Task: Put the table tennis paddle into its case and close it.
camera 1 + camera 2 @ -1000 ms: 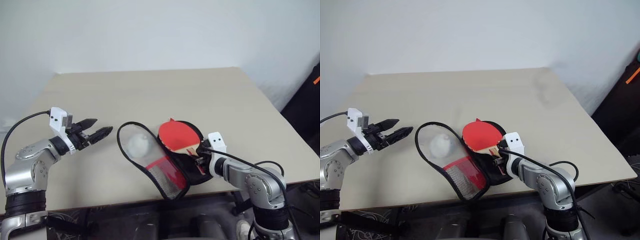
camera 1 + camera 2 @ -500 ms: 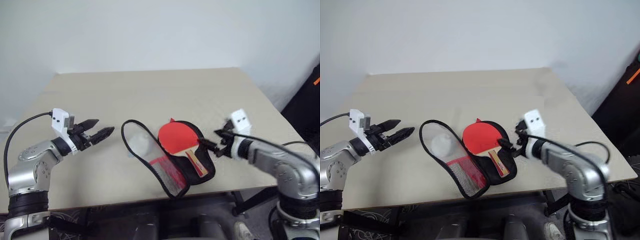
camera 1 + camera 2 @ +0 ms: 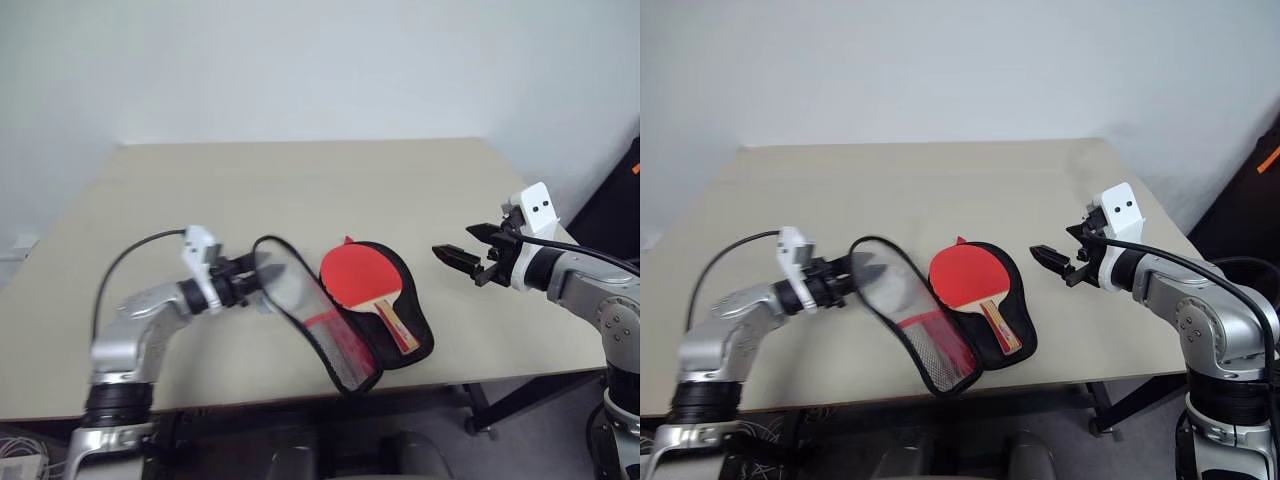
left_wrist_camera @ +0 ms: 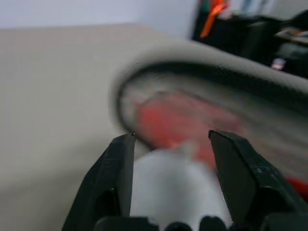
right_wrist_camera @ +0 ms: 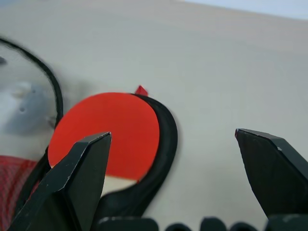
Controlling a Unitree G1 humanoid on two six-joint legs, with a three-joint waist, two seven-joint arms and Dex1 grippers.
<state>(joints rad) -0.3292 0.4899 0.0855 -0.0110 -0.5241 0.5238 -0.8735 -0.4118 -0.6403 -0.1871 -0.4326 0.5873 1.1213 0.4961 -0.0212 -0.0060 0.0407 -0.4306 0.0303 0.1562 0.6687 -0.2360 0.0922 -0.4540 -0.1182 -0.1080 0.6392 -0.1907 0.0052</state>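
Left eye view: the table tennis paddle (image 3: 362, 279) lies red face up inside the open case (image 3: 405, 330), its blade toward the far side of the table and its handle running toward the near edge and slightly right. The case's lid flap (image 3: 300, 310), with its clear pocket and mesh end, stands tilted up along the paddle's left side, so closing it means swinging that flap rightward over the blade. The left gripper (image 3: 250, 289) is right at the flap's upper rim, far nearer than the other; its fingers are parted, and I cannot tell whether they pinch the rim. The right gripper (image 3: 468, 260) hangs above the table to the right of the case, well apart, spread wide and empty. The beige table (image 3: 330, 180) stands before a plain pale wall.
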